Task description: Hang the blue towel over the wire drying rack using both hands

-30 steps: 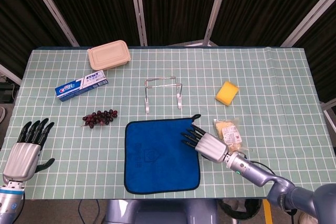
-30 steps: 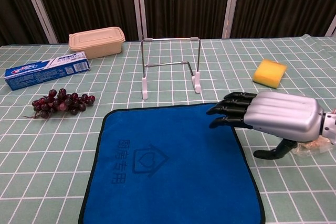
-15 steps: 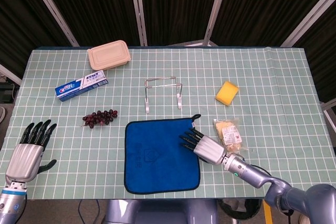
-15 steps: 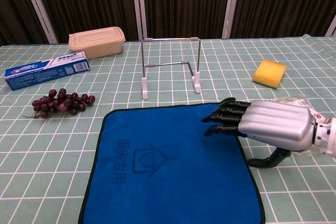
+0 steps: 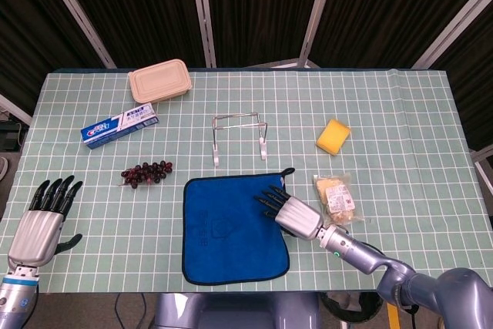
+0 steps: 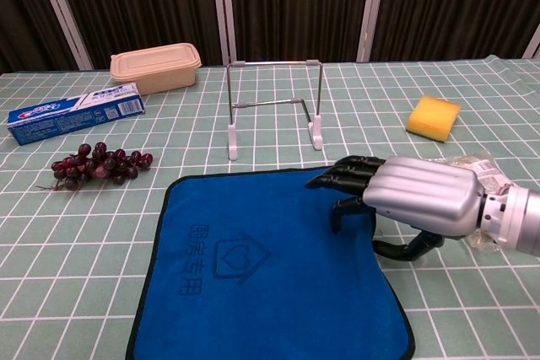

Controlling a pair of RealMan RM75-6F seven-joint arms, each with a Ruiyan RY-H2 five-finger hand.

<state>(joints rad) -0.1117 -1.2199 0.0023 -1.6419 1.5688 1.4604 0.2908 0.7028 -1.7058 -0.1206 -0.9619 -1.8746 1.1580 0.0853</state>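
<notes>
The blue towel (image 5: 231, 230) (image 6: 253, 263) lies flat on the table's front middle. Behind it stands the wire drying rack (image 5: 240, 136) (image 6: 274, 107), upright and bare. My right hand (image 5: 286, 207) (image 6: 396, 198) lies over the towel's right edge. Its dark fingertips (image 6: 337, 183) bend down onto the cloth and its thumb curls beside the edge. The towel is not lifted. My left hand (image 5: 42, 217) hovers at the table's front left with fingers stretched out and nothing in it; only the head view shows it.
A beige lidded box (image 5: 159, 82) and a toothpaste carton (image 5: 121, 125) sit at the back left, with grapes (image 5: 146, 173) left of the towel. A yellow sponge (image 5: 333, 135) and a clear snack packet (image 5: 335, 196) lie to the right, close to my right hand.
My right hand slid left, further onto the towel, and its fingertips bent down. The towel's right edge shifted slightly inward. The left hand barely moved.
</notes>
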